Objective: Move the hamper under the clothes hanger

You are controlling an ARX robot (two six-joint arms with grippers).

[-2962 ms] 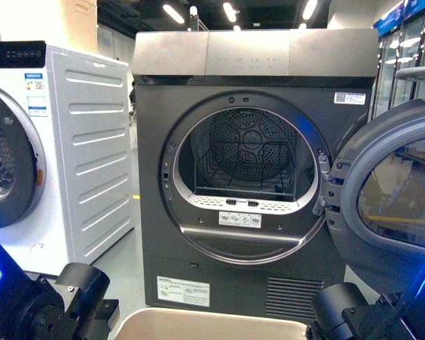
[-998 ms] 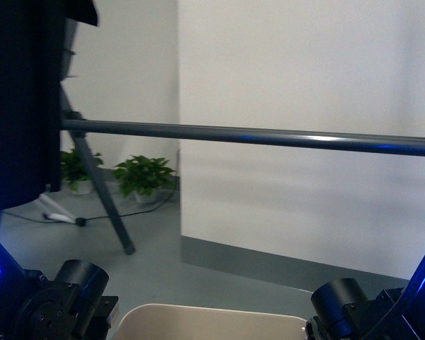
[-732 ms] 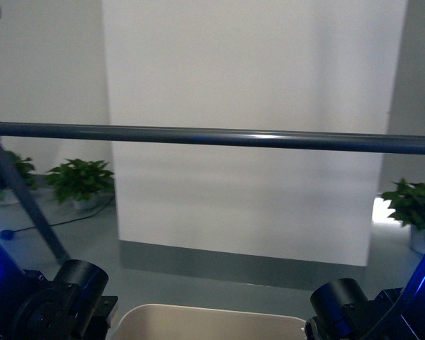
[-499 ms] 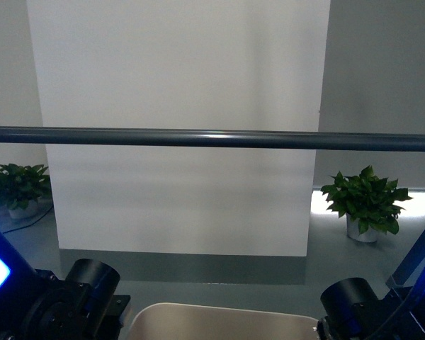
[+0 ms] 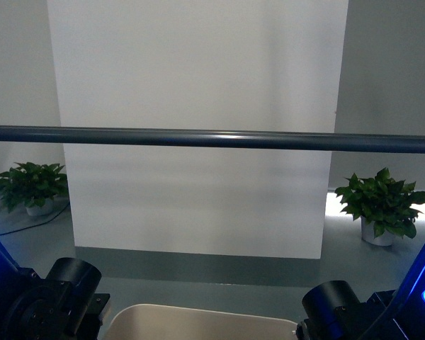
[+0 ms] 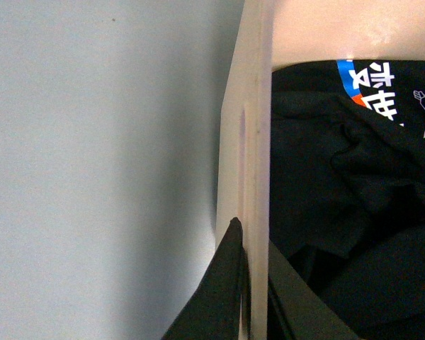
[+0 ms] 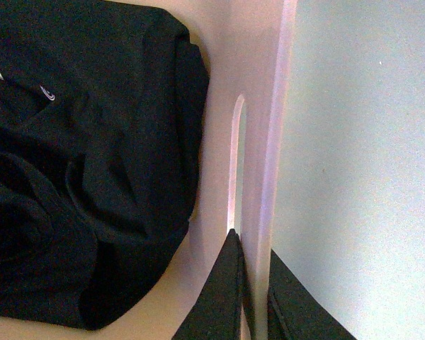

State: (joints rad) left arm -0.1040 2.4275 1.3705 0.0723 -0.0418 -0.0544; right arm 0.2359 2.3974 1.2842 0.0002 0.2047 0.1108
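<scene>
front view: the rim of the beige hamper [image 5: 202, 322] shows at the lower edge, between the left arm [image 5: 49, 304] and the right arm [image 5: 347, 312]. a horizontal rail of the dark grey clothes hanger [image 5: 212, 139] crosses the whole width above it; whether the hamper stands directly beneath the rail cannot be told. behind the rail stand a white wall panel [image 5: 198, 85] and 2 potted plants, 1 at the left [image 5: 32, 185] and 1 at the right [image 5: 382, 202], on the grey floor [image 5: 340, 262]. left wrist view: the left fingers [image 6: 223, 297] are clenched on the hamper's side wall [image 6: 256, 142], 1 finger outside and 1 inside; black clothing [image 6: 354, 212] with blue and white print lies in the tub. right wrist view: the right fingers [image 7: 223, 297] grasp the opposite wall [image 7: 258, 142] in the same manner, beside a slot handle [image 7: 236, 156], with the black clothing [image 7: 78, 177] heaped inside.
</scene>
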